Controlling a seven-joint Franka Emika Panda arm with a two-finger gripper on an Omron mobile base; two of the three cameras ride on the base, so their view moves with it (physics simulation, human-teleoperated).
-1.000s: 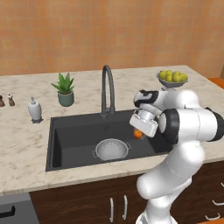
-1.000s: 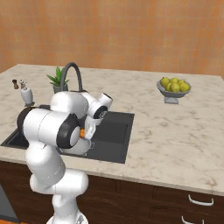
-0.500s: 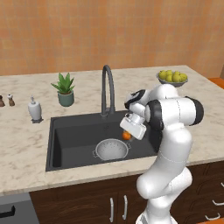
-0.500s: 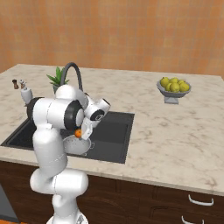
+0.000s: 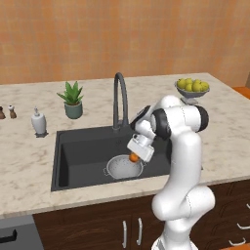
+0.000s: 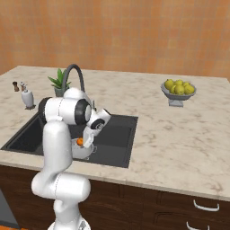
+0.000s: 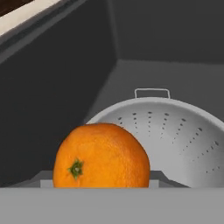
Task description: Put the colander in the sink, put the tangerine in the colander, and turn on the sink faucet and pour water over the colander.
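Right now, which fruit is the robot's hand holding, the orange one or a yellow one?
The orange tangerine, held in the hand over the colander. The yellow fruits sit piled in the bowl.

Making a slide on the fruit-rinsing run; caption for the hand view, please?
Held tangerine hangs above the colander, which sits in the sink.

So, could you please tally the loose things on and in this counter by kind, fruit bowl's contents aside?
Small bright orange tangerine: 1
Silvery perforated metal colander: 1
Grey footed fruit bowl: 1
Green potted plant: 1
White soap dispenser: 1
Small shakers: 2
Total: 7
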